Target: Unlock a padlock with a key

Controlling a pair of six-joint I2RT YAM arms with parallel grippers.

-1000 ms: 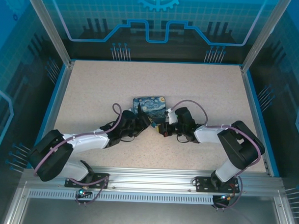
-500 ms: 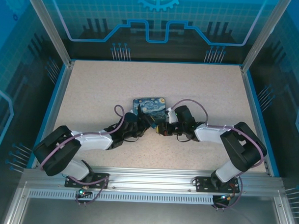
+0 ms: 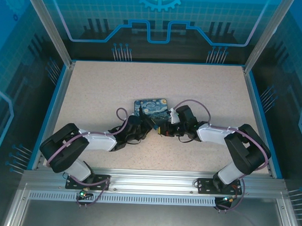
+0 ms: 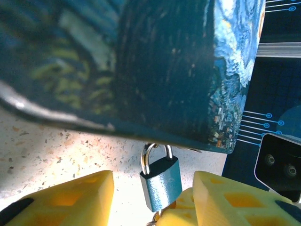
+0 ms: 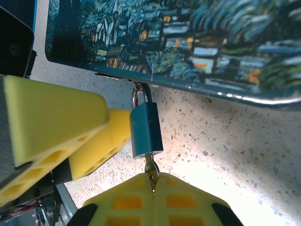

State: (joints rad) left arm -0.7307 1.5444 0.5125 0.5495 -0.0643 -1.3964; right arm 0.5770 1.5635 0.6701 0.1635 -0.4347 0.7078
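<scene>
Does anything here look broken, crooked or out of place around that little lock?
Nothing stands out. The padlock is hooked on the edge of the tin, and its shackle looks closed. The key sits in its keyhole, pinched by the right fingers. The left fingers flank the padlock.

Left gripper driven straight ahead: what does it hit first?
Likely the padlock hanging in the gap between its open fingers; just behind it, the tin side wall. Depth is unclear.
</scene>
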